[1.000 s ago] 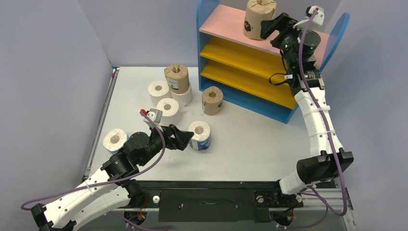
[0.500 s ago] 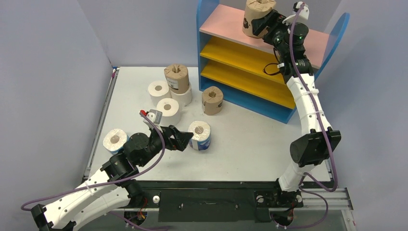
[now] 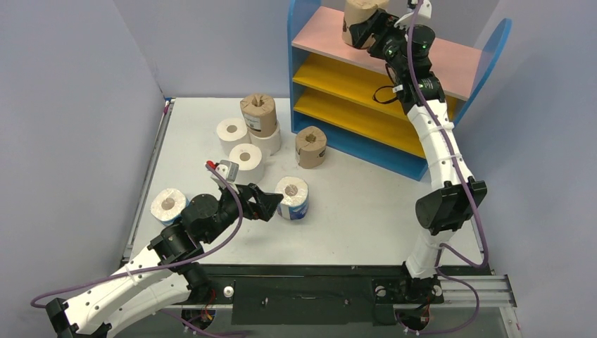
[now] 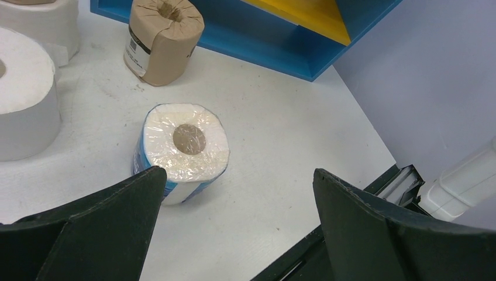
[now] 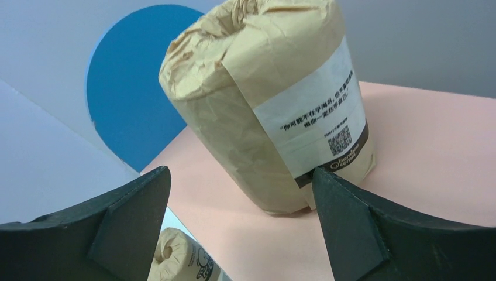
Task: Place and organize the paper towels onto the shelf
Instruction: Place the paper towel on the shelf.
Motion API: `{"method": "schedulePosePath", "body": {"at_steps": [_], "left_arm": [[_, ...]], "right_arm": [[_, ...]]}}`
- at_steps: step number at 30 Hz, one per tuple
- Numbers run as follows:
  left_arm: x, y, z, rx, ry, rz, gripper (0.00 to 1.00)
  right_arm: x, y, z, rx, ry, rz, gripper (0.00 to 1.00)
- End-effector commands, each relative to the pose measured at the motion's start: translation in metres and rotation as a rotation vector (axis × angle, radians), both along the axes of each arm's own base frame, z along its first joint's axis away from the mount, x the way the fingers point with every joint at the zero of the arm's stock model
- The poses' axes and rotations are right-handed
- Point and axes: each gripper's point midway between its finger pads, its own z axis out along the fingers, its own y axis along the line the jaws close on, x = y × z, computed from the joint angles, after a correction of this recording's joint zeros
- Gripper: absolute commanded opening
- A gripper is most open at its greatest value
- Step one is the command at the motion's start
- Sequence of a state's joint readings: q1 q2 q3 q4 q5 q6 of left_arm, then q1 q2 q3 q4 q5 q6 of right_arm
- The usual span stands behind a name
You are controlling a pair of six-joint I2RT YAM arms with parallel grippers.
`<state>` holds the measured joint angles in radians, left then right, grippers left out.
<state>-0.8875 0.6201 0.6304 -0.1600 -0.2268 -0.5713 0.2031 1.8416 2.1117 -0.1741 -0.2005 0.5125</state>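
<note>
The shelf [image 3: 301,49] stands at the back right with a pink top board [image 3: 461,65]. One brown-wrapped labelled roll [image 3: 355,20] stands on that board near its left end. My right gripper [image 3: 369,31] is open right beside it. In the right wrist view the roll [image 5: 275,105] stands just beyond the open jaws, and the right fingertip [image 5: 327,187] is at its base. My left gripper [image 3: 273,204] is open and well above the table beside a blue-and-white wrapped roll [image 3: 293,196]. In the left wrist view this roll [image 4: 186,149] is by the left fingertip [image 4: 149,181].
Other rolls are on the table: a brown one stacked on a white one [image 3: 258,113], two white ones [image 3: 231,132] [image 3: 248,160], a brown one [image 3: 310,146] before the shelf, and a blue-and-white one [image 3: 168,204] by the left arm. Grey walls stand left and behind.
My right arm has swung left along the pink top board, and the brown roll has shifted left with it toward the blue side panel. The left arm has not moved.
</note>
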Motion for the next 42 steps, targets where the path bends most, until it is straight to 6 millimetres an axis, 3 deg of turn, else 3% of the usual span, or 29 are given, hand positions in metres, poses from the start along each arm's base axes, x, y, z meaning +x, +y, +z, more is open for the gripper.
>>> {"method": "schedulePosePath", "body": {"at_steps": [1,3,9,12,16,20,26,32,38,42], "left_arm": [[0.003,-0.002,0.015,-0.03,-0.052,-0.001,0.96],[0.003,-0.003,0.015,-0.028,-0.052,-0.003,0.96],[0.004,-0.003,0.018,-0.032,-0.058,-0.004,0.96],[0.004,-0.006,0.016,-0.039,-0.05,-0.011,0.96],[0.005,-0.009,0.013,-0.04,-0.035,-0.016,0.96],[0.005,-0.008,0.012,-0.038,-0.031,-0.006,0.96],[0.007,-0.005,0.007,-0.029,-0.031,0.01,0.96],[0.01,-0.005,0.005,-0.02,-0.033,0.02,0.96],[0.013,-0.004,0.004,-0.007,-0.038,0.028,0.96],[0.013,-0.005,0.003,-0.002,-0.037,0.028,0.96]], "right_arm": [[-0.006,0.009,0.016,-0.008,-0.045,0.031,0.86],[-0.011,0.005,0.02,0.004,-0.061,0.02,0.86],[-0.046,-0.024,0.06,0.117,-0.173,-0.023,0.85],[-0.051,-0.039,0.079,0.202,-0.217,-0.057,0.81],[-0.043,-0.055,0.091,0.311,-0.237,-0.081,0.68],[-0.027,-0.072,0.091,0.456,-0.232,-0.129,0.47],[0.0,-0.084,0.084,0.624,-0.192,-0.191,0.36],[0.025,-0.083,0.07,0.695,-0.133,-0.221,0.37],[0.035,-0.079,0.06,0.723,-0.115,-0.22,0.42],[0.038,-0.066,0.052,0.713,-0.092,-0.2,0.42]]}}
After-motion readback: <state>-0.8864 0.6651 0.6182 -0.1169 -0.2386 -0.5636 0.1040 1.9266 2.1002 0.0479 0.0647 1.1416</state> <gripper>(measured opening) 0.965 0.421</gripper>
